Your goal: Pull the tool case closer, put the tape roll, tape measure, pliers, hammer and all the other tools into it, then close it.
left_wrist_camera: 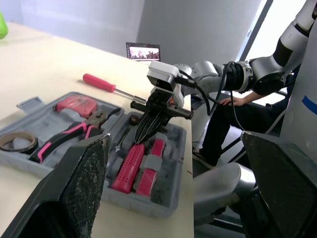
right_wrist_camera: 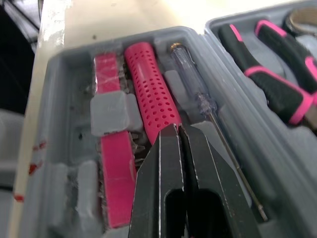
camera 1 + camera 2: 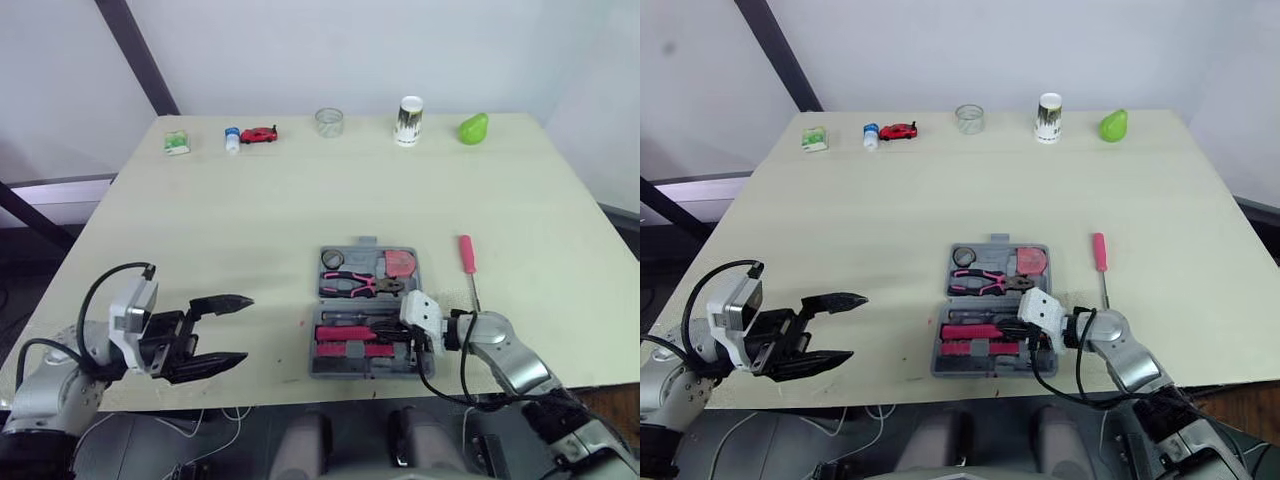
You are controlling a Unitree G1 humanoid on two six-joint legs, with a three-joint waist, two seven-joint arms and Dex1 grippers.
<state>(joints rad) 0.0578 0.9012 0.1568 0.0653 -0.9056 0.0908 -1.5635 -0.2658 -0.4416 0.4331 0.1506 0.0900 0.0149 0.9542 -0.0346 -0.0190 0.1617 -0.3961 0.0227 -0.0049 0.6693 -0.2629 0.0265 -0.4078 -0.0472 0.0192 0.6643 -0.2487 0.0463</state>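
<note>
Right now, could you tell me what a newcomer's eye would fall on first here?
The open grey tool case near the table's front edge, pink pliers bedded in it. The right end effector, fingers shut, points at a perforated pink handle inside it. A pink screwdriver lies on the table right of the case.

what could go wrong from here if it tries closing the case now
1. The pink screwdriver lies on the table beside the tool case, not in it; closing now would likely leave it out.
2. The right gripper, fingers shut, sits low in the case's near half at the pink perforated handle; a sideways move might knock packed tools loose.
3. The case lies close to the table's near edge, so another pull could tip it off.
</note>
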